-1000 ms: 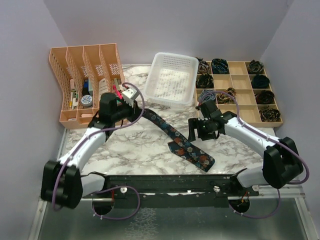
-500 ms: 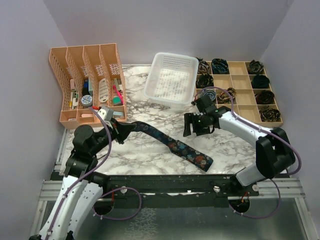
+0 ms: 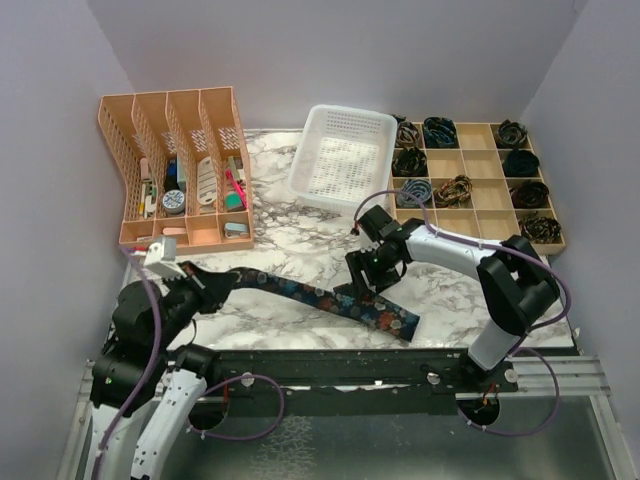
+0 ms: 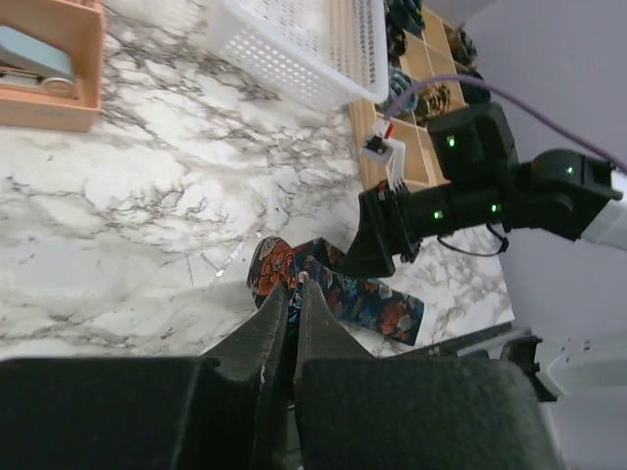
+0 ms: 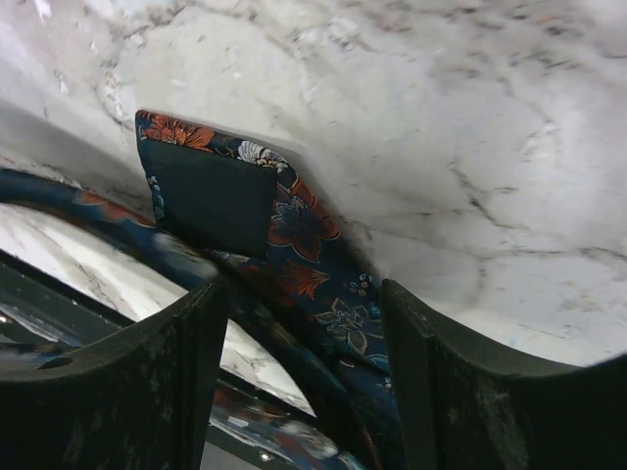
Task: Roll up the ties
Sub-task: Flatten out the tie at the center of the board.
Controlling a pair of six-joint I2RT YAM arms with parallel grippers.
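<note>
Tie (image 3: 390, 316): matt printed cloth. Surface (image 3: 280, 225): smooth, glossy marble-look. Basket (image 3: 340, 160): white perforated plastic. File rack (image 3: 116, 148): peach plastic mesh. Divided tray (image 3: 480, 222): pale matt wood.

A: Rear left?
B: Peach plastic mesh desk organiser (image 3: 118, 140), four upright slots, small odds & ends inside, too small to ID.
A: Rear centre?
B: White perforated plastic basket (image 3: 345, 160), rectangular, on white-grey marble-pattern tabletop (image 3: 310, 250).
A: Right side?
B: Light wooden grid tray w/ square compartments (image 3: 482, 162), just beside basket, approx. level w/ organiser.
</note>
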